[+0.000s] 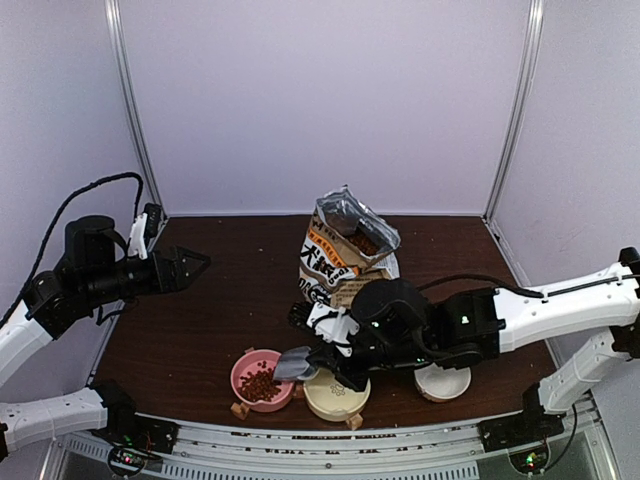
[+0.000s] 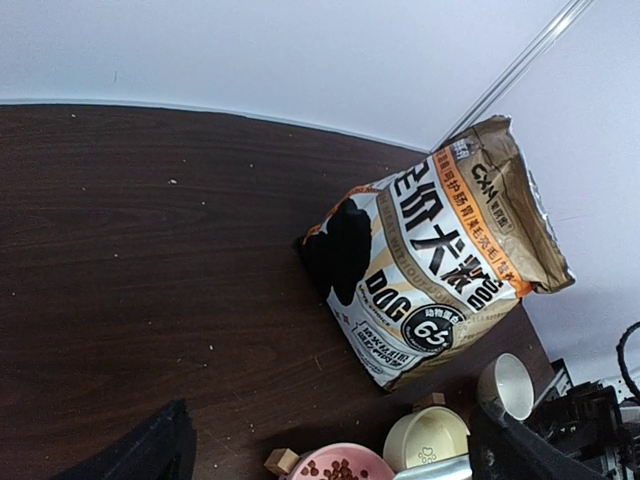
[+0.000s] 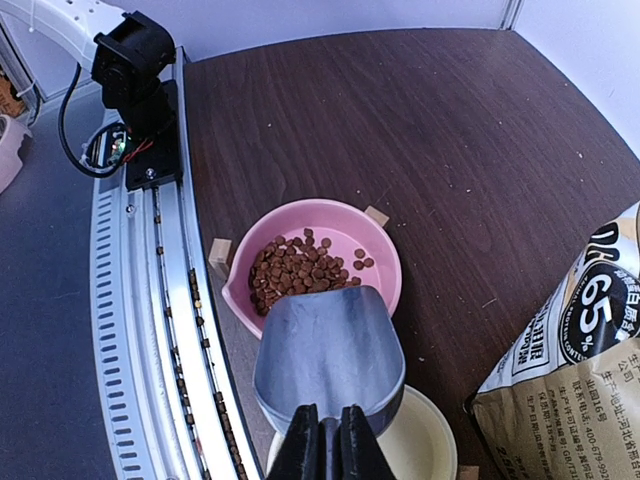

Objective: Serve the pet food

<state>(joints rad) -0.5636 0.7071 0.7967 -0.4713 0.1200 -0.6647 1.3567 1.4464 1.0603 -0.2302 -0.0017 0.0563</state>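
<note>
Over the pink bowl (image 3: 330,208), your right gripper (image 3: 328,430) clenched the scoop (image 3: 328,350), tilted to drop pet food (image 3: 295,272) inside; left gripper (image 1: 196,264) gaped.

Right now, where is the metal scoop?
In the top view, the metal scoop is front centre, gripped by the right pincer, over the edge of the pink bowl, beside the cream bowl.
</note>
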